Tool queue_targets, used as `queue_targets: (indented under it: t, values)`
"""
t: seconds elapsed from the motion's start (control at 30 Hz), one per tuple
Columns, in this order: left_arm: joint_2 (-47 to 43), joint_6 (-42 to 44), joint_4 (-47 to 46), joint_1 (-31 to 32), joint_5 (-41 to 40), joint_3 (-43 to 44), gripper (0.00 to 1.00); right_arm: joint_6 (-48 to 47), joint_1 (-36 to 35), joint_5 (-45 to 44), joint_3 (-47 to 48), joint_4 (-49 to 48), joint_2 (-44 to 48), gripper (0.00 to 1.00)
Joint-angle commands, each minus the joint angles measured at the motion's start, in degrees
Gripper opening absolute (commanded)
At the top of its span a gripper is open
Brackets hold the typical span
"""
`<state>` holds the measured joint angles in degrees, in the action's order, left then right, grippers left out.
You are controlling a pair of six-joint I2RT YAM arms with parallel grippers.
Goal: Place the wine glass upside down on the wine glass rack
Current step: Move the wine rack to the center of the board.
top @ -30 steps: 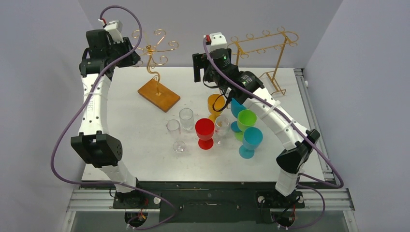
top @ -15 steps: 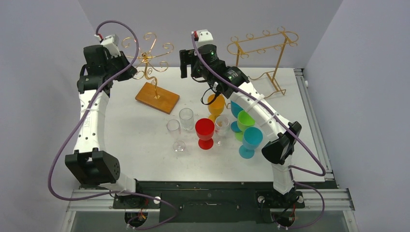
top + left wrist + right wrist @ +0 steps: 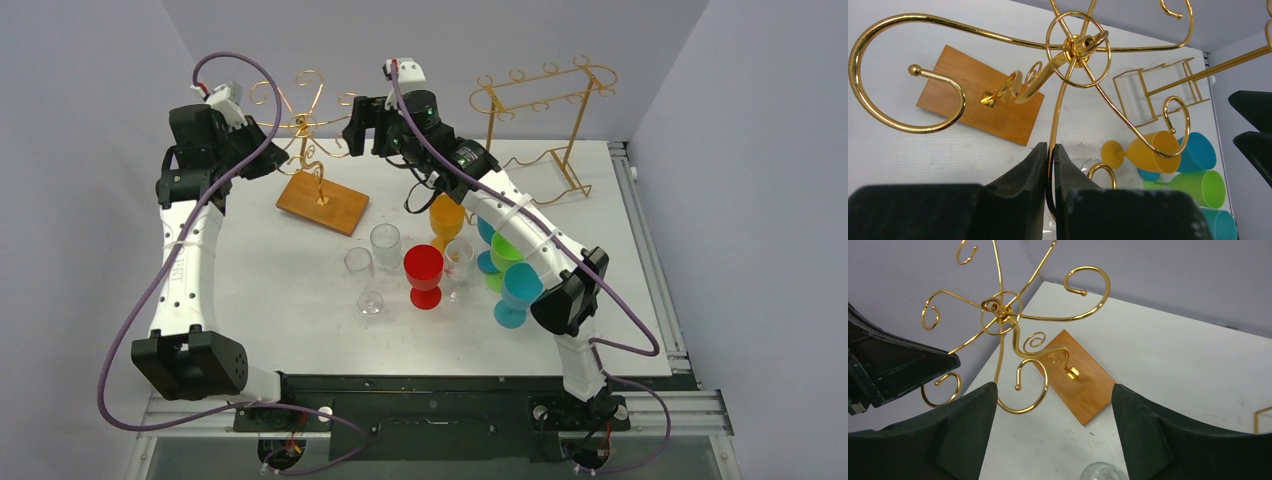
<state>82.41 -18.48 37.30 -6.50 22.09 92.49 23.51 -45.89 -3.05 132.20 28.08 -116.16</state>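
Note:
The wine glass rack is a gold wire tree on a brown wooden base at the back left of the table. My left gripper is shut on one of its thin wire arms; the hub and base show beyond the fingers. My right gripper is open and empty, just right of the rack's top, with the curls between and beyond its fingers. Three clear wine glasses stand upright mid-table.
Coloured plastic goblets cluster right of centre: orange, red, green, blue. A taller gold wire frame rack stands at the back right. The right forearm passes over the goblets.
My right gripper has swung left, from above the orange goblet to beside the rack's top. My left gripper has shifted slightly toward the front of the table, still on the rack, which moved a little with it.

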Motion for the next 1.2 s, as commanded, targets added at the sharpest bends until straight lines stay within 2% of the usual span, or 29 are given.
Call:
queue_targets:
  t: [0.0, 0.3, 0.4, 0.6, 0.7, 0.77, 0.87, 0.9, 0.97, 1.03, 1.1, 1.17]
  values:
    - [-1.13, -0.79, 2.91, -0.04, 3.84, 0.21, 0.04, 5.32, 0.21, 6.31, 3.36, -6.29, -3.43, 0.77]
    - [-1.26, -0.42, 2.29, -1.44, 4.46, -0.99, 0.04, 12.23, 1.52, 10.66, 4.00, -11.80, -7.15, 0.55]
    - [-1.05, -0.42, 2.32, -1.68, 4.75, -0.91, 0.04, 14.59, 1.97, 12.22, 3.98, -13.80, -7.94, 0.44]
    - [-0.56, -0.56, 1.71, -2.25, 4.55, -0.64, 0.04, 17.49, 2.38, 13.68, 4.11, -16.59, -8.71, 0.15]
    - [-0.21, -1.13, 1.19, -2.85, 4.80, -0.49, 0.05, 18.12, 2.38, 13.53, 4.27, -16.51, -8.53, 0.04]
    - [0.13, -1.74, 0.77, -3.06, 5.22, -0.20, 0.06, 18.06, 2.23, 13.15, 4.16, -16.12, -8.20, 0.02]
    - [0.63, -2.53, 0.32, -3.24, 5.57, 0.79, 0.07, 18.12, 2.05, 12.89, 3.95, -15.69, -7.57, 0.02]
    - [0.76, -2.67, 0.19, -3.32, 5.76, 1.22, 0.07, 18.11, 1.95, 12.89, 3.95, -15.44, -7.51, 0.06]
    - [0.98, -2.99, -0.02, -3.44, 5.86, 1.82, 0.07, 17.75, 1.73, 12.24, 4.19, -14.47, -7.63, 0.32]
    - [0.97, -3.20, -0.21, -3.65, 6.01, 1.91, 0.08, 17.41, 1.68, 11.22, 4.15, -13.42, -8.03, 0.50]
    - [0.72, -3.40, -0.30, -3.82, 6.36, 1.60, 0.08, 17.20, 1.76, 10.42, 4.10, -12.94, -8.56, 0.57]
    - [0.22, -3.40, -0.49, -3.95, 6.55, 0.96, 0.08, 17.63, 1.94, 10.45, 4.17, -13.47, -9.29, 0.58]
